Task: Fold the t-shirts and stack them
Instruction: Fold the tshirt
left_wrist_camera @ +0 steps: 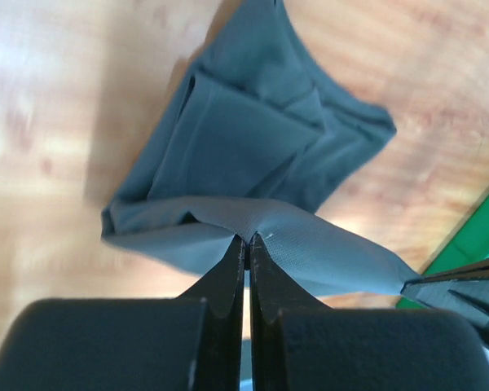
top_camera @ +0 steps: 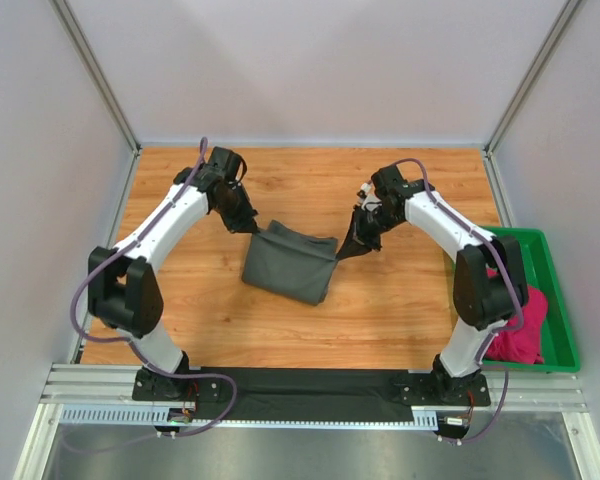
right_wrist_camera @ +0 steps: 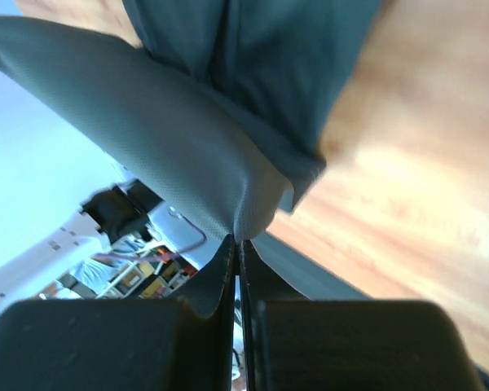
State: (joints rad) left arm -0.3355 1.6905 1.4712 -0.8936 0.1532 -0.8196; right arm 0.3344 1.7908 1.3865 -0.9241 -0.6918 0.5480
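A dark charcoal grey t-shirt hangs partly folded over the middle of the wooden table. My left gripper is shut on its left top corner; the left wrist view shows the cloth pinched at the fingertips. My right gripper is shut on its right top corner, also seen in the right wrist view, where the cloth stretches between the two grippers. A magenta-pink t-shirt lies crumpled in the green tray.
The green plastic tray stands at the table's right edge, beside the right arm's base. A metal frame post and grey walls bound the table at back and sides. A black strip runs along the near edge.
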